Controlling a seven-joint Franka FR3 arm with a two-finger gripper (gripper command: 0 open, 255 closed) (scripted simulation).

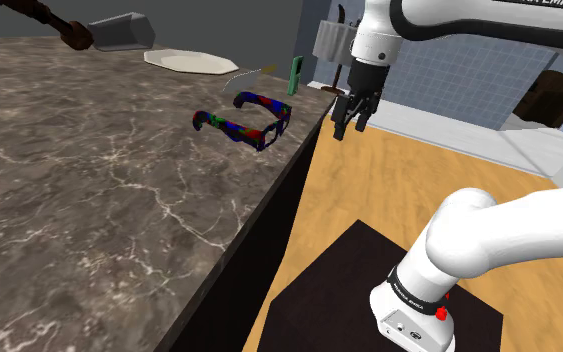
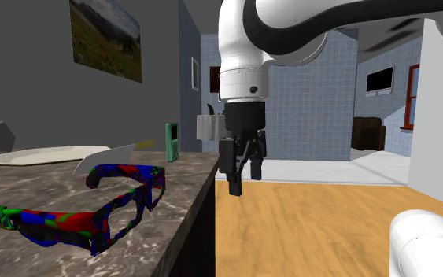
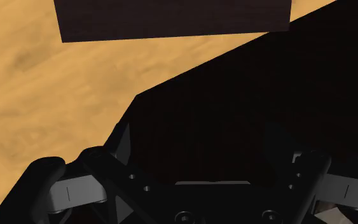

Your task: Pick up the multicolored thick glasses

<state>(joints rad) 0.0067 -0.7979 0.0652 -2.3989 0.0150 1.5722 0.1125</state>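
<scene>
The gripper (image 1: 351, 120) hangs open and empty, just past the edge of the dark marble counter (image 1: 89, 180) and above the wooden floor (image 1: 389, 200). The glasses (image 1: 237, 130), thick-framed in blue, red and green, lie on the counter near its edge, off to the gripper's side and apart from it. The second exterior view shows the gripper (image 2: 243, 176) hanging about level with the glasses (image 2: 70, 224), arms unfolded. The wrist view adds what lies under the spread fingers (image 3: 66, 191): floor (image 3: 44, 83) and a dark surface.
</scene>
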